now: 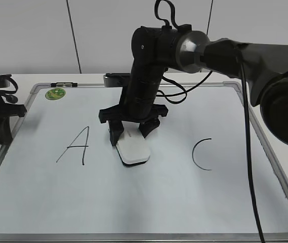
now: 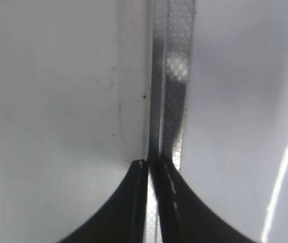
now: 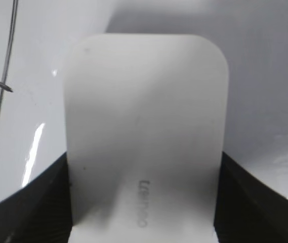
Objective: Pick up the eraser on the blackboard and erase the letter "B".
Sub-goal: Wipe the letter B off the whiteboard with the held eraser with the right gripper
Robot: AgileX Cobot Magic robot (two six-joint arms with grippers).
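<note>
Clamping the eraser (image 1: 133,149) from both long sides, the right gripper (image 1: 133,130) has its dark fingers (image 1: 116,134) pressed against the white block's edges, held only as far apart as the block is wide. In the right wrist view the ribbed black pads (image 3: 47,200) meet the eraser (image 3: 145,136) at its lower left and lower right flanks. The eraser is a smooth, matte white slab with broadly rounded corners and faint grey lettering near the gripper end; a thin dark underside shows along its near edge in the exterior view. It lies flat on the blackboard (image 1: 149,202), between the letter "A" (image 1: 75,146) and the letter "C" (image 1: 203,154), where no stroke of a "B" can be made out around it.

The blackboard is a glossy white panel with a silver-grey metal frame and rounded grey corner caps. A small green round magnet (image 1: 55,93) sits near its far left corner. Black cables (image 1: 245,131) hang from the right arm across the board's right side.

The left gripper (image 2: 154,164) shows in its wrist view as two dark curved fingers (image 2: 128,202) brought nearly together with only a thin slit between them, holding nothing, poised over a textured silver frame strip (image 2: 176,76).
</note>
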